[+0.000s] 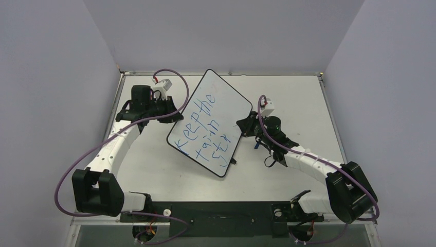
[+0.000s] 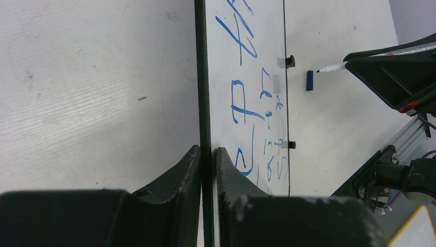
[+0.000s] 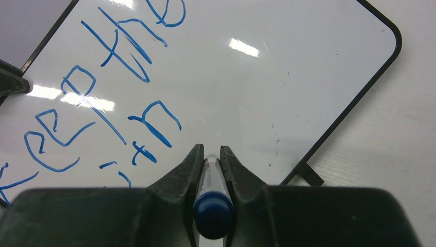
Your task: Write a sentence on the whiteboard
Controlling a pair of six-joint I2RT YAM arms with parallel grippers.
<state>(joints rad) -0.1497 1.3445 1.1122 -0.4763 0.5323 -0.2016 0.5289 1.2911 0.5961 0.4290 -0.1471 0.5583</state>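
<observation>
Over the table (image 1: 303, 103), one whiteboard (image 1: 230, 101) held up at a tilt, bearing three slanted blue lines of the sentence (image 1: 206, 125). Clamped at its left rim by the left gripper (image 2: 207, 150). Pinched in the right gripper (image 3: 211, 150): one marker (image 3: 212, 208), tip near the right rim. Just beside that rim, one loose blue cap (image 2: 309, 81); along it, two black feet (image 2: 290, 62).

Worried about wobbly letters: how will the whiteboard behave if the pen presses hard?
Probably stiff: the whiteboard shows a straight rim. Unlikely to slide, since the left gripper clamps its edge. Its glossy face may let the marker skid.
</observation>
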